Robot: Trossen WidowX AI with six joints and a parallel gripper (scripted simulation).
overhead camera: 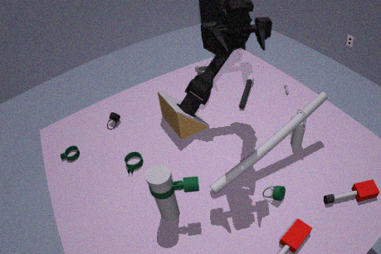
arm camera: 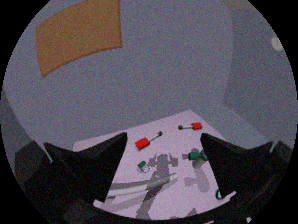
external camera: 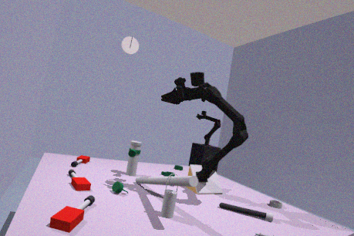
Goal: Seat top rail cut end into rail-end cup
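Note:
The white rail [overhead camera: 274,139] [external camera: 158,180] [arm camera: 140,189] slants through the wire loop cap [overhead camera: 305,113] on the short post [overhead camera: 296,139] [external camera: 169,204]. Its near end in the top camera points toward the green rail-end cup [overhead camera: 191,183] [external camera: 133,153] [arm camera: 194,156], with a gap between them; the end is outside the cup. The cup hangs on the green brace band [overhead camera: 162,192], up near the cap of the big post [overhead camera: 168,207] [external camera: 132,166]. My gripper [overhead camera: 245,50] [external camera: 162,98] [arm camera: 165,137] is open and empty, high above the rail and not touching it.
A green cap with a loop [overhead camera: 279,192] [external camera: 118,187] lies near the rail's free end. Green bands [overhead camera: 134,160] [overhead camera: 72,153] lie beyond the big post. Red-headed mallets [overhead camera: 366,190] [overhead camera: 295,235] and a black tube [overhead camera: 246,95] [external camera: 243,210] lie around. A wedge-shaped stand [overhead camera: 176,120] is at the arm's base.

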